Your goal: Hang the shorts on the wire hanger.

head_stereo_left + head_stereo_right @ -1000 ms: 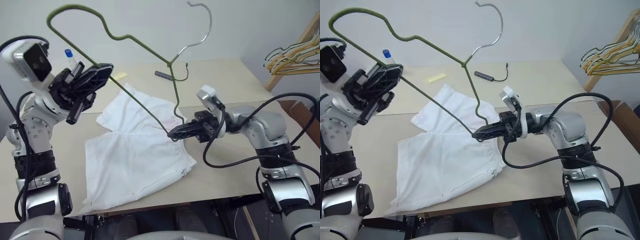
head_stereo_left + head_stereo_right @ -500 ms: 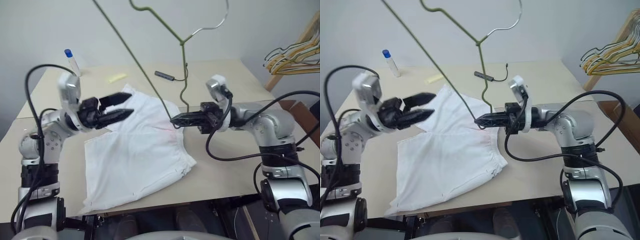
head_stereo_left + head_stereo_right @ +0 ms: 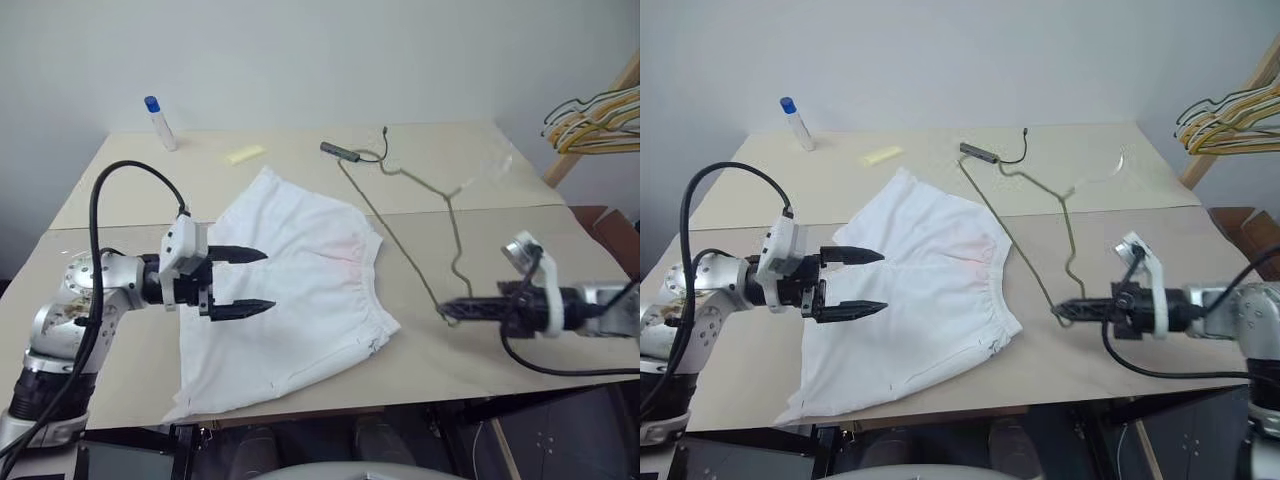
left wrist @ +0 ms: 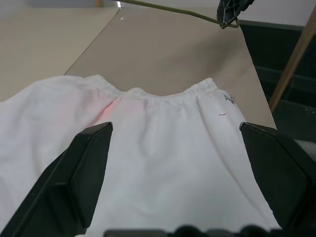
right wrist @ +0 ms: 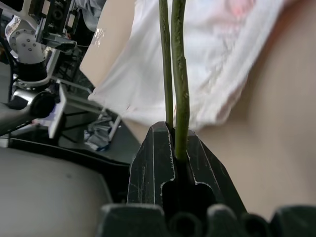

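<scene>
The shorts (image 3: 290, 280) are white soft cloth, spread flat on the beige worktop (image 3: 120, 190). Their gathered elastic waist lies along the edge nearest the wire hanger, and a faint pinkish mark shows just inside that waistband. The two legs run away from the waist, one toward the worktop's far side, the other reaching its near edge.

The wire hanger (image 3: 420, 240) is thin, dark olive-green wire, lying low over the worktop just beside the shorts' waist edge and apart from the cloth. Its twisted neck and pale hook point toward the far side of the worktop. Its near corner is pinched in the right hand (image 3: 450, 311).
</scene>
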